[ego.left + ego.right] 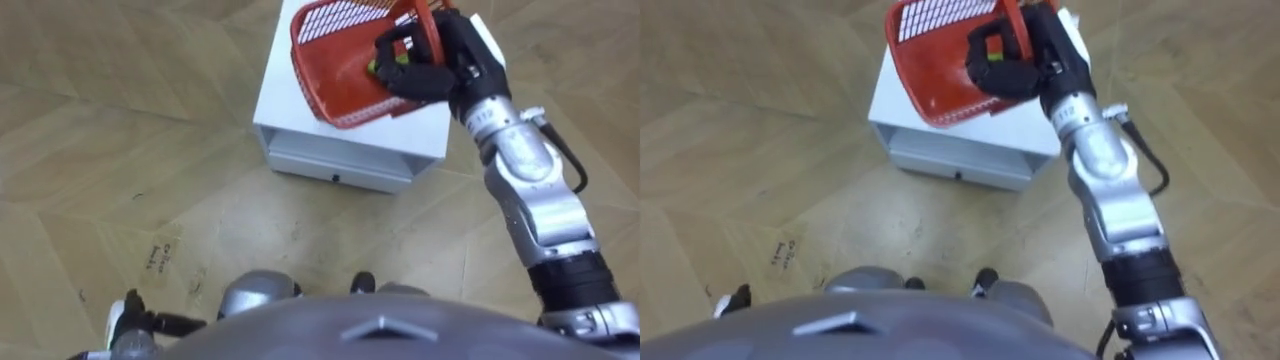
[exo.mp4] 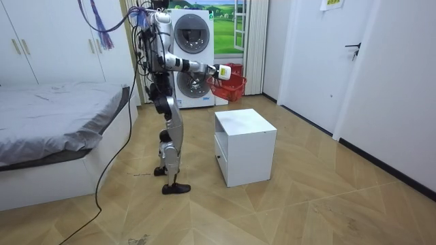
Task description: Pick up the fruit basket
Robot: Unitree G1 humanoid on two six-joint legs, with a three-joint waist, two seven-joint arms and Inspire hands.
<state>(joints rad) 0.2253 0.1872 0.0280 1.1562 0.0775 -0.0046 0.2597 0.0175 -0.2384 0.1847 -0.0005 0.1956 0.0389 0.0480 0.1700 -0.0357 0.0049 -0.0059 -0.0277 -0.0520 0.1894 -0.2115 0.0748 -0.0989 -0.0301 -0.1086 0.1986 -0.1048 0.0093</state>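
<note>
Red plastic fruit basket (image 1: 335, 80), probably light and stiff, hangs tilted at the frame's upper middle above the white counter (image 1: 282, 100), your right hand (image 1: 438, 66) curled round its handle.

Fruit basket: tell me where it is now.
The basket hangs from the right hand above the white cabinet, at the top of the left eye view.
</note>
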